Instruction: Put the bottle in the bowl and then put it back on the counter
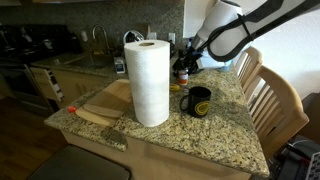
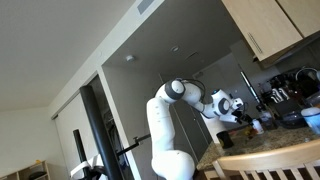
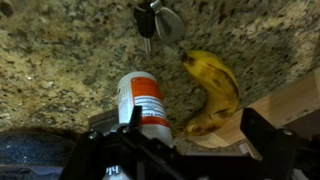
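Hung claw [image 3: 190, 128] wide open, gripping nothing, over speckled granite table [image 3: 60, 60]. Found small white red-orange-labelled bottle [image 3: 148, 102] close below it, yellow banana [image 3: 212, 85] just beyond, dark blue-black bowl [image 3: 30, 150] beside.

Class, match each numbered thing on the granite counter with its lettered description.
1 white paper towel roll
2 curved yellow banana
3 small white bottle with red-orange label
4 black mug with yellow mark

a lying by the metal keys
b tallest, standing upright
c standing beside the roll
d just ahead of the gripper

Pairs: 1-b; 2-a; 3-d; 4-c
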Robot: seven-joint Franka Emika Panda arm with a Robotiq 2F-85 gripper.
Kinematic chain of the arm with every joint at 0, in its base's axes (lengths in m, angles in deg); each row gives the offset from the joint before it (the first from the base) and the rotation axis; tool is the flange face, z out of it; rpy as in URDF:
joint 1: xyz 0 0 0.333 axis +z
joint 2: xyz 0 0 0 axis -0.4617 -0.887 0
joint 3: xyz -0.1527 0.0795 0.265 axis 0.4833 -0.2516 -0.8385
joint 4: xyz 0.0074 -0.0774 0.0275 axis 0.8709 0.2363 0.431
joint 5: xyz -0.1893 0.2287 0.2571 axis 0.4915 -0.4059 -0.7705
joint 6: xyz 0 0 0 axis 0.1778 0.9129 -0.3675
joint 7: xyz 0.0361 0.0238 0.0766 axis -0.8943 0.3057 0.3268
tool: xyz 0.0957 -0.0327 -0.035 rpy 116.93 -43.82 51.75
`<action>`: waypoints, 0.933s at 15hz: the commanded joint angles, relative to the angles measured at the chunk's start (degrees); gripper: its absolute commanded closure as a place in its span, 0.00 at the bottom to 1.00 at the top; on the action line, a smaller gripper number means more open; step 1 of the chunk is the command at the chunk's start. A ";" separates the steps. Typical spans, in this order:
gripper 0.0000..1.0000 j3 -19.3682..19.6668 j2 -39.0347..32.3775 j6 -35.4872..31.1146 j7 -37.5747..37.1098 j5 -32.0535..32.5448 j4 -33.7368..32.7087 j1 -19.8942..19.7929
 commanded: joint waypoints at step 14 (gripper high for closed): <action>0.00 6.51 0.30 -0.48 -18.89 21.02 -0.42 3.73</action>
